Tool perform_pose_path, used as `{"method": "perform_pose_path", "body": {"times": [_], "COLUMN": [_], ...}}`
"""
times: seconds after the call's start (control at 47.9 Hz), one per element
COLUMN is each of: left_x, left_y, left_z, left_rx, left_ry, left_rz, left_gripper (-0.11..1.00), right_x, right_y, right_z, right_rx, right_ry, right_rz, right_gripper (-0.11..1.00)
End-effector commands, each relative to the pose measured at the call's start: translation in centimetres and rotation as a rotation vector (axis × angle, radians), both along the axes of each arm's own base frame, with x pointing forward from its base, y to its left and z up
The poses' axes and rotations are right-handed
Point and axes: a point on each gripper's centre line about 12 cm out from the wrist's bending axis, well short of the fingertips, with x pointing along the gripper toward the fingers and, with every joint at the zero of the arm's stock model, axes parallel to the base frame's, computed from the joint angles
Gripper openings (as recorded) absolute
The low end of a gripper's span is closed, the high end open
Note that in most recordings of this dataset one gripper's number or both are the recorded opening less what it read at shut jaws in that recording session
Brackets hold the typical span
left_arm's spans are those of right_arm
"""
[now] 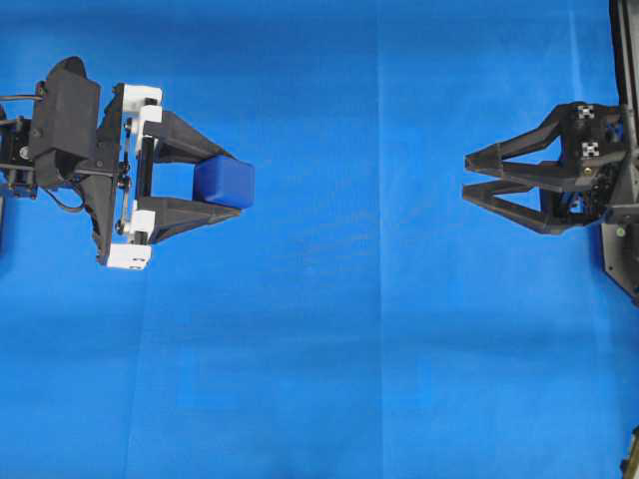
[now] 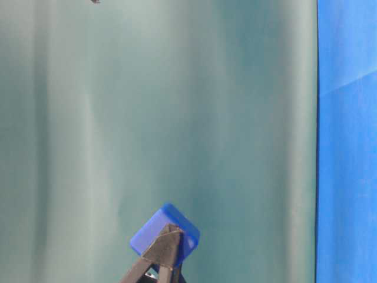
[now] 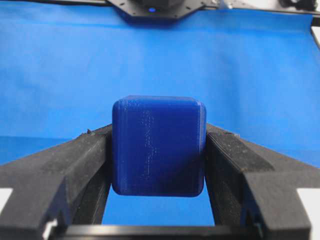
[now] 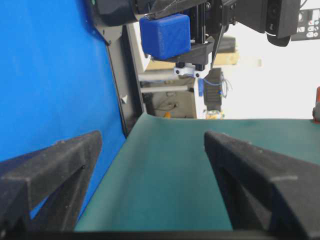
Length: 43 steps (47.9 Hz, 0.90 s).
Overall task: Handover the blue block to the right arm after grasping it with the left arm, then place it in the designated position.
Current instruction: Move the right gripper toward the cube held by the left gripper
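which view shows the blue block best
Left wrist view: the small dark-blue rounded cube fills the centre, clamped between black fingers. Overhead shows it small; table-level, partly hidden; right wrist, distant.

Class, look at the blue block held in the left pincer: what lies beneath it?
Beneath the blue block, gripped by the left pincer, only blue cloth shows. The cloth directly below it is hidden.

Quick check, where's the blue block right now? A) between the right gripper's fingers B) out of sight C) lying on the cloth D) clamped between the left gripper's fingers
D: the blue block sits pinched between the fingers of the left gripper, while the right gripper is open, empty and well apart from it.
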Motion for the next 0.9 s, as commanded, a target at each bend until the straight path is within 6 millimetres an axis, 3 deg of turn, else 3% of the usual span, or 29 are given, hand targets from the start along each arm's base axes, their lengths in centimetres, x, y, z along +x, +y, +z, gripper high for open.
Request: {"method": "perform_pose_path", "body": {"times": [0.0, 0.606, 0.877], "left_x": [0.0, 0.0, 0.0], "left_y": [0.1, 0.1, 0.1], "left_z": [1.1, 1.1, 1.1], "left_rx": [0.0, -0.006, -0.008], "left_ry": [-0.038, -0.038, -0.035], "left_rz": [0.003, 0.004, 0.005], "left_gripper": [0.46, 0.46, 0.46], "right_x": [0.3, 0.4, 2.4], "right_y": [0.0, 0.1, 0.1], "right_z": [1.2, 1.2, 1.1], "right_rx": [0.003, -0.001, -0.009], "right_ry": [-0.03, -0.03, 0.005], "right_rz": [0.001, 0.005, 0.009], "right_gripper": [0.97, 0.97, 0.97]}}
